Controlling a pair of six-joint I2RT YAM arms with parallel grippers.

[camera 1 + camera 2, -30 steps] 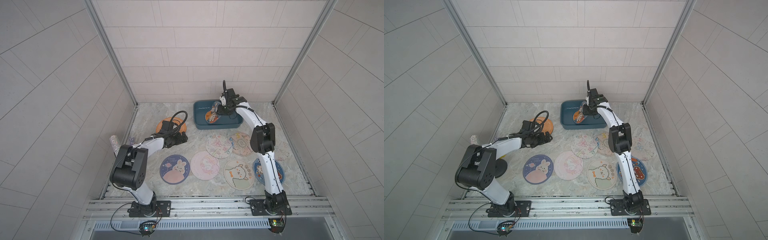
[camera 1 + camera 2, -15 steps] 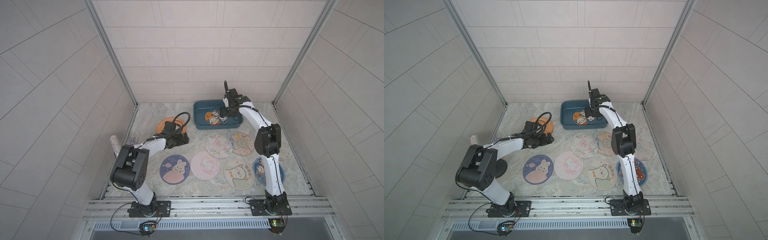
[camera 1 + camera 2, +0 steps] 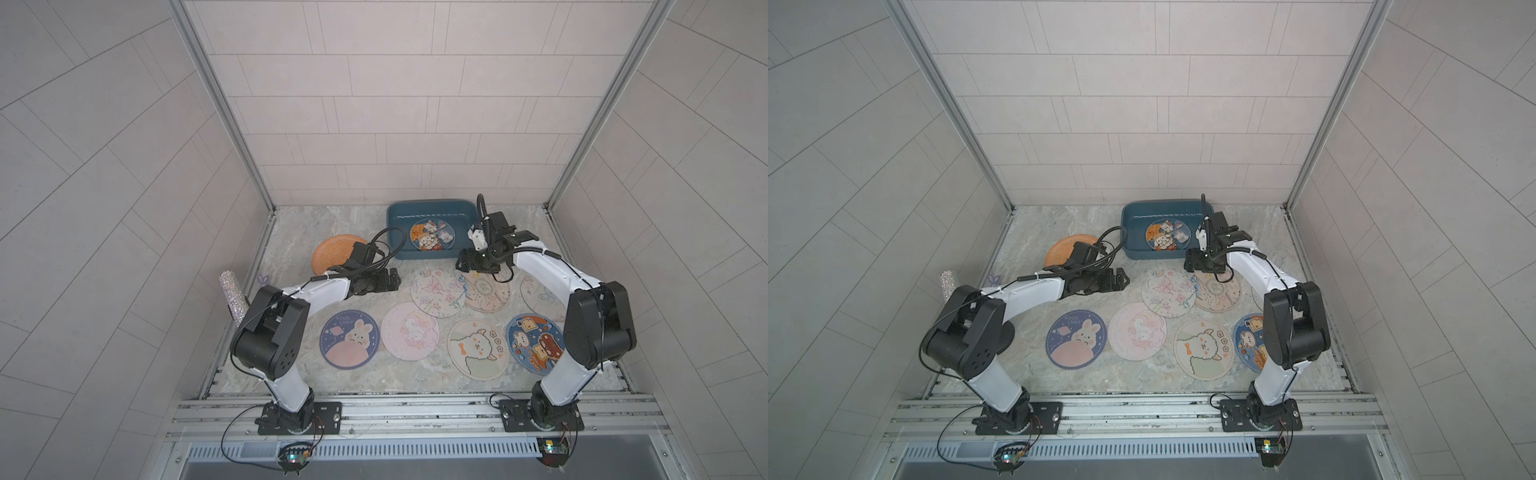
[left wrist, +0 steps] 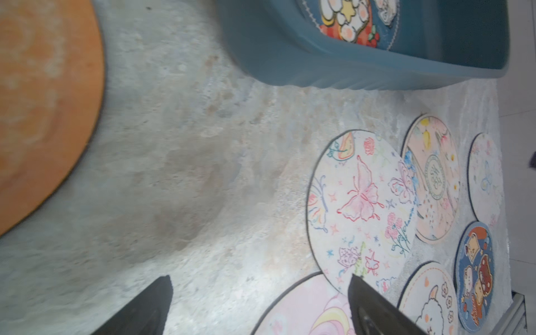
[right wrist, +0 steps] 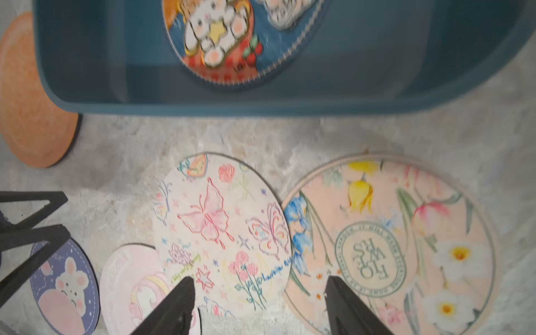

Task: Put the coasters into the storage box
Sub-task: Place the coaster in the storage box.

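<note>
The storage box [image 3: 432,206] sat open side up close to the back wall. Its long axis ran side to side, parallel to that wall. One navy bunny-print coaster [image 3: 432,235] lay flat on its floor, about midway along the length and nearer the front wall.

Off the box's left end lay the orange coaster [image 3: 330,255], partly covered by the left arm's wrist. Just in front of the box, the butterfly coaster [image 3: 436,293] touched the floral coaster [image 3: 488,297]. Farther from the box ran a row: the moon-rabbit coaster [image 3: 350,338], the pink coaster [image 3: 409,330], the alpaca coaster [image 3: 478,349] and the toast coaster [image 3: 532,340].

The right gripper [image 3: 460,264] hovered just before the box's front wall, above where the butterfly and floral prints met, jaws apart and empty. The left gripper [image 3: 395,280] hung in front of the box's left corner, jaws spread wide with nothing between them.

The table [image 3: 316,220] was mottled grey stone-look. Pale tiled walls [image 3: 395,104] closed three sides behind and beside the box. A glittery tube [image 3: 232,299] leaned well to the box's left.
</note>
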